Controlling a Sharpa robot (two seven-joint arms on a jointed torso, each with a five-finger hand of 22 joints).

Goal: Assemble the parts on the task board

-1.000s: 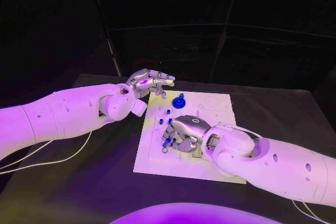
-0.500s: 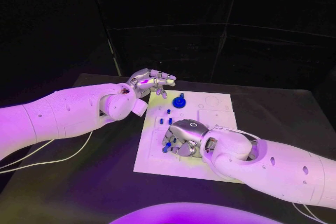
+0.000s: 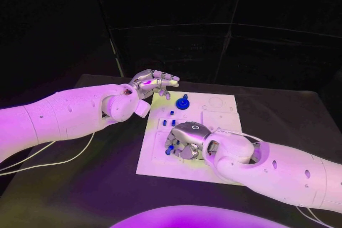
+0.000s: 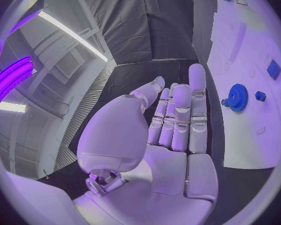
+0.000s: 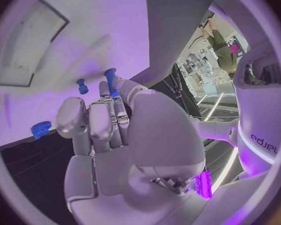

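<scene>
right hand (image 3: pixel 187 139) sits low mid-board, fingers pinching a blue peg (image 5: pixel 110 78) probably to seat it, while left hand (image 3: pixel 153 83) waits empty-fingered at the task board (image 3: pixel 221 120)'s 11 o'clock corner.

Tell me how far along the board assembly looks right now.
Early. Looks done: a blue gear sits on the task board at its far edge. In hand: the right hand is down over the board's middle, at a blue peg. Left: small blue pegs lie loose; the left hand holds nothing.
</scene>
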